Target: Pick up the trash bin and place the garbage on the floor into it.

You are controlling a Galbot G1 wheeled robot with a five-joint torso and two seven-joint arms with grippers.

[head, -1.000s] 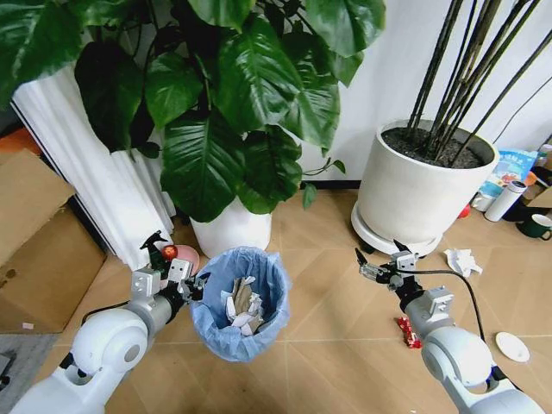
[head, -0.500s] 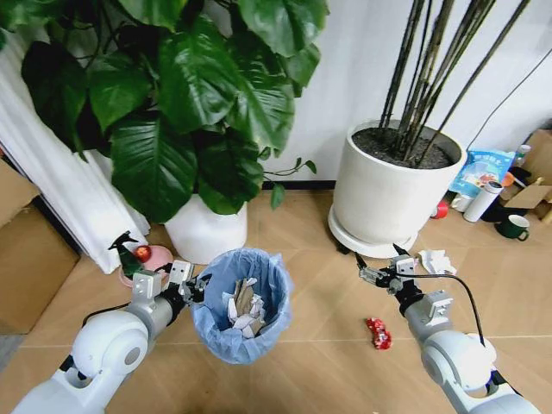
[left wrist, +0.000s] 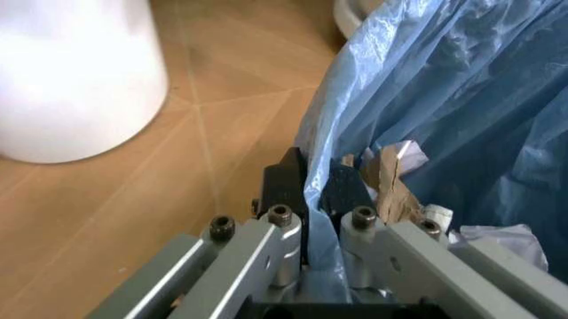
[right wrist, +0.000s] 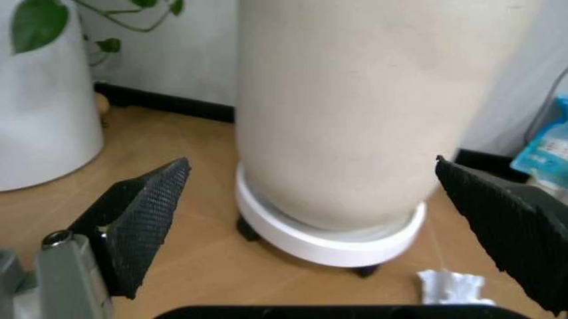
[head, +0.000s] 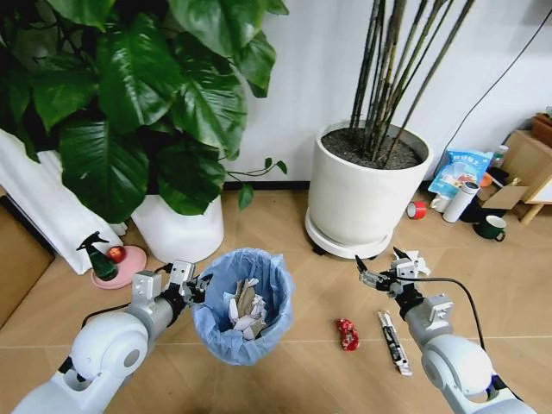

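Your left gripper has its fingers pinched together on the rim of the trash bin, right on the blue bag's edge. The bin stands upright with its mouth facing up, sitting at the bottom middle of the head view, between your two arms, already holding paper scraps.

Your right gripper hangs above the floor with its fingers spread wide, nothing between them.

On the floor near the right arm you've got a red wrapper and a dark narrow wrapper just beside it. The dark one's long axis runs away from you, tilted slightly. A crumpled paper wad lies just past the right gripper.

The left wrist view gives you the pinch up close, the bag film squeezed between the black pads. The right wrist view looks straight at the big white plant pot on its wheeled base, with a paper wad near it.
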